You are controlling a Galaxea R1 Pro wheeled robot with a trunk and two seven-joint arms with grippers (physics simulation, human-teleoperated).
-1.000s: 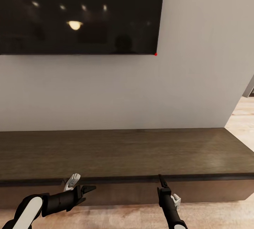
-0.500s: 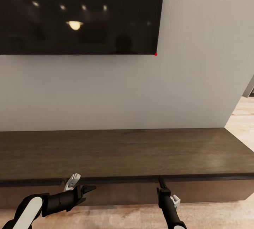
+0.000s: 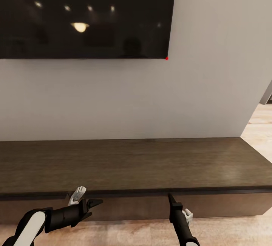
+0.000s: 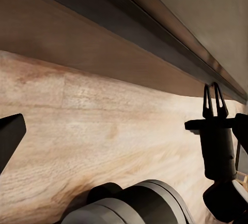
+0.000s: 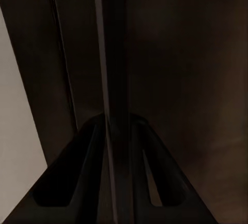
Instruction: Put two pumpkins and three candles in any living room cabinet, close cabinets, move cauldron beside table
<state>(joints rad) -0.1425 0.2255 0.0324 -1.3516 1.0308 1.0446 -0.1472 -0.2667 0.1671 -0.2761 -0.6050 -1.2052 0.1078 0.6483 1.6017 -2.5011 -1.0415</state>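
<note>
Two grippers sit low before the cabinet (image 3: 151, 162), a long dark-brown unit running under a black television (image 3: 85, 15) on a pale wall (image 3: 211, 87); its flat top is bare wood and its drawer fronts lie flush; the right gripper (image 3: 170, 198) points its tip up at the cabinet's front edge, fingers (image 5: 93, 182) drawn close with that edge between them; the left gripper (image 3: 95, 202) hovers over the wooden floor (image 4: 103, 131) near the front face, its opening not readable.
</note>
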